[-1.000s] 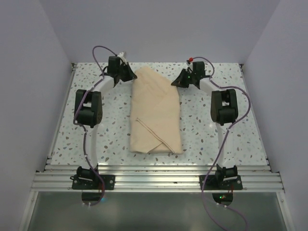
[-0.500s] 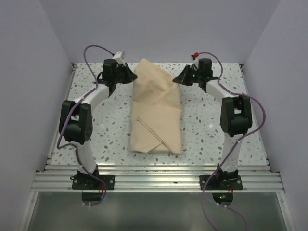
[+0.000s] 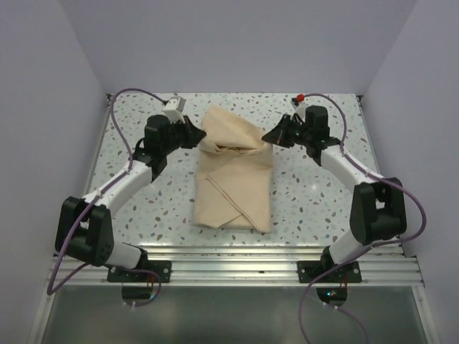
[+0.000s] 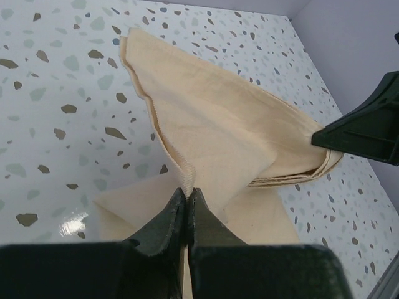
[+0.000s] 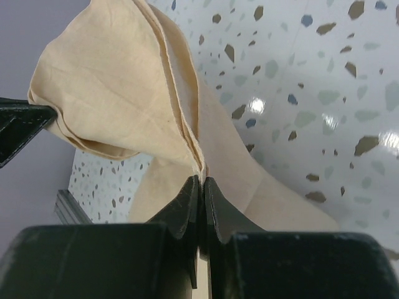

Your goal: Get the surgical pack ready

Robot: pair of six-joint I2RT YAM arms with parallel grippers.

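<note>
While outstretched, tools (image 3: 200,137) (image 3: 266,136) tight on cloth (image 3: 233,188)

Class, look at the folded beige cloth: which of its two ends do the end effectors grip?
The far end, pinched at its sides by the left end effector and right end effector; the near end lies flat, untouched.

no readable text, labels or signs
</note>
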